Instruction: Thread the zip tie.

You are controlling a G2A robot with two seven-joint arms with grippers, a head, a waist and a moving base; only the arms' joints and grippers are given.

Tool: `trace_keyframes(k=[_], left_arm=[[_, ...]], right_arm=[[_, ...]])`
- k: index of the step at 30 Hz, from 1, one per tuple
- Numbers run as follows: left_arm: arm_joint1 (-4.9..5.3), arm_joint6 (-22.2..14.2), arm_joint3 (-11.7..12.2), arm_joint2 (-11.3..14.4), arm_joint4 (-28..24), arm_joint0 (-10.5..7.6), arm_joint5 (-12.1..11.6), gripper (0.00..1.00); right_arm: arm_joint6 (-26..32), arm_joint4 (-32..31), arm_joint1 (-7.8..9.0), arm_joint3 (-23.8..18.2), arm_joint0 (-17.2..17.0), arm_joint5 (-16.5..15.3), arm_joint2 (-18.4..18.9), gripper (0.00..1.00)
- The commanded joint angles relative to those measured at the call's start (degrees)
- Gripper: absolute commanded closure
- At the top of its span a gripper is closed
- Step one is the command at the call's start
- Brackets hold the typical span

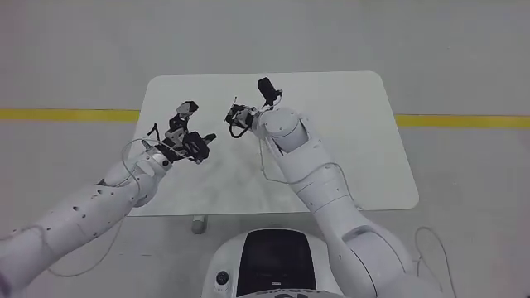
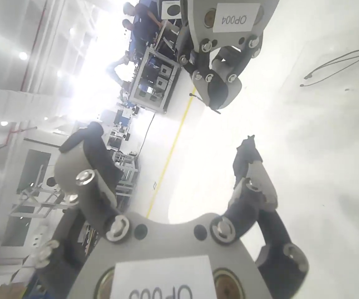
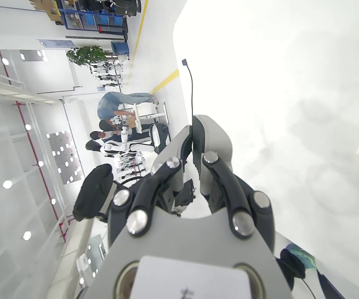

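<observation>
My right gripper (image 3: 193, 125) is shut on a thin black zip tie (image 3: 191, 88). The strap sticks out past the fingertips and ends in its small square head. In the top view this gripper (image 1: 233, 117) hangs over the middle of the white table (image 1: 348, 132), with the zip tie (image 1: 233, 105) pointing away from it. My left gripper (image 1: 197, 124) stands open a short way to its left, holding nothing. In the left wrist view, my open left gripper (image 2: 170, 143) faces the right gripper (image 2: 218, 99), and short bits of the zip tie (image 2: 198, 98) poke out on either side of the right gripper's tips.
Two more thin zip ties (image 2: 338, 63) lie loose on the table beyond the grippers. The table's right half is bare. A yellow floor line (image 1: 464, 121) runs behind the table.
</observation>
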Motion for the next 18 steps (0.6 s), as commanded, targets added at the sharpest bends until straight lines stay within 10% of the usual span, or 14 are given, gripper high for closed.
trace_keyframes(k=[1,18], left_arm=[[-0.11,0.3,0.1,0.8,0.0,-0.79,0.0,0.0],[-0.69,-0.7,0.2,2.1,0.0,-1.92,0.0,0.0]], right_arm=[[0.1,0.4,-0.04,0.1,0.2,0.0,-0.1,1.0],[-4.5,2.6,-0.3,-0.6,-1.1,0.0,-1.3,1.0]])
